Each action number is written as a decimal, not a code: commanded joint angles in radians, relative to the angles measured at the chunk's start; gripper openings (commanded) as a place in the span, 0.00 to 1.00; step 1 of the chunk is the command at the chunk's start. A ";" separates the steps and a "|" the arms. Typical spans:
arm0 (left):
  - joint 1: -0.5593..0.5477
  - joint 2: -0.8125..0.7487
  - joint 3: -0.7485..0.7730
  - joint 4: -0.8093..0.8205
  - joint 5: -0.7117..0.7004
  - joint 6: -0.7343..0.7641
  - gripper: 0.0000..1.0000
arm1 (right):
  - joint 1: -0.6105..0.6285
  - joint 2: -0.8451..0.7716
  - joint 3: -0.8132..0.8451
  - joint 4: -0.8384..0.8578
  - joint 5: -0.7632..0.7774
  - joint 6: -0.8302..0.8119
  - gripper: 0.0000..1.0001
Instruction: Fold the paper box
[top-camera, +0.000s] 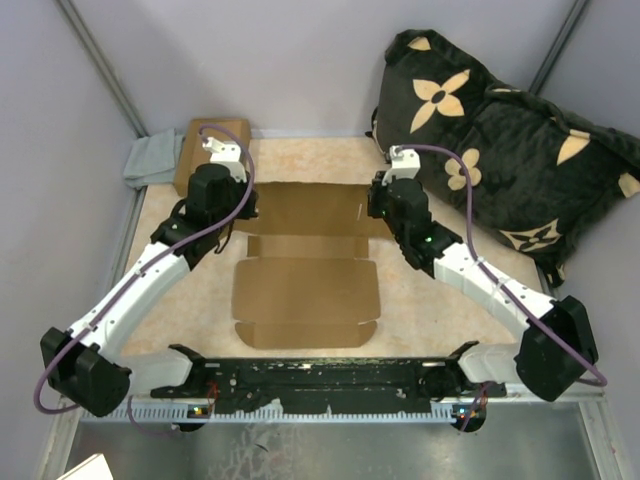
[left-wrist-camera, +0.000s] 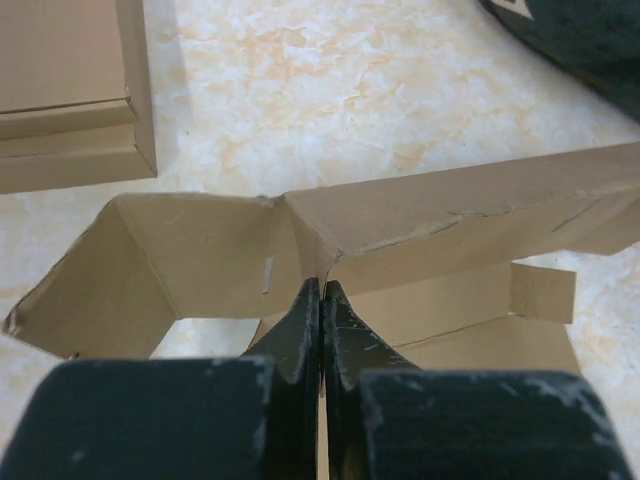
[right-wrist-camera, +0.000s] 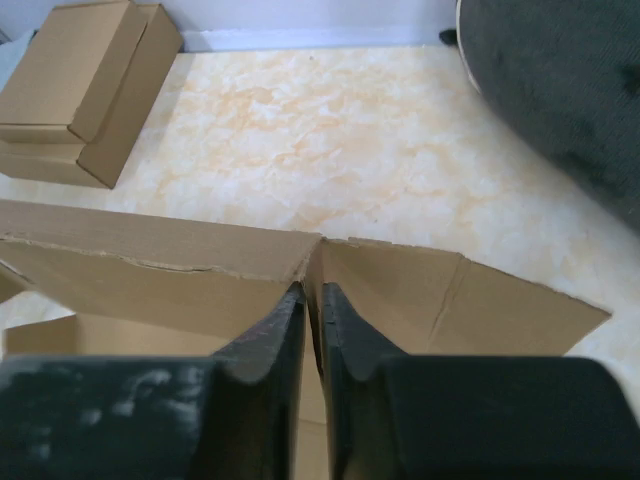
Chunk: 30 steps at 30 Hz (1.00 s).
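Paper box: the paper box (top-camera: 305, 295), a die-cut sheet of brown corrugated cardboard, is laid in the middle of the table (top-camera: 410, 320) between the two arms. Its near panels are seen lying flat.
Far panel: the far panel (top-camera: 305, 208) along the sheet's far edge is stood up off the table as a wall, as is shown in both wrist views.
Left gripper: the left gripper (left-wrist-camera: 321, 292) is clenched on the left end of that wall, at the crease where the left side flap (left-wrist-camera: 140, 265) branches off. Cardboard is pinched between its fingers.
Right gripper: the right gripper (right-wrist-camera: 309, 295) is closed to a thin slit on the mirrored corner, with the cardboard's edge caught in it. The right side flap (right-wrist-camera: 460, 300) is angled away beyond.
Reason for the grips: both ends are probably held at once so that the wall is turned evenly about its fold and is not twisted.
Step judged: the back wall is being set up. The side walls and lid are not yet formed, so the fold is judged to be at an early stage.
Risk: a ragged line is seen along the wall, so an uneven pull could buckle or tear it there.
Surroundings: a stacked pair of smaller boxes (top-camera: 213, 150) and a grey cloth (top-camera: 150, 160) are set at the far left. A dark flowered cushion (top-camera: 510, 160) is propped at the far right, apart from the sheet.
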 joint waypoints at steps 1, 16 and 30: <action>-0.005 -0.065 -0.114 0.151 -0.043 0.024 0.00 | 0.005 0.012 0.049 -0.009 -0.033 0.013 0.24; -0.006 -0.236 -0.440 0.393 -0.107 -0.039 0.00 | -0.206 -0.280 -0.069 -0.046 -0.142 -0.043 0.64; -0.008 -0.194 -0.547 0.612 -0.218 0.041 0.00 | -0.383 0.111 0.106 -0.150 -0.453 -0.149 0.68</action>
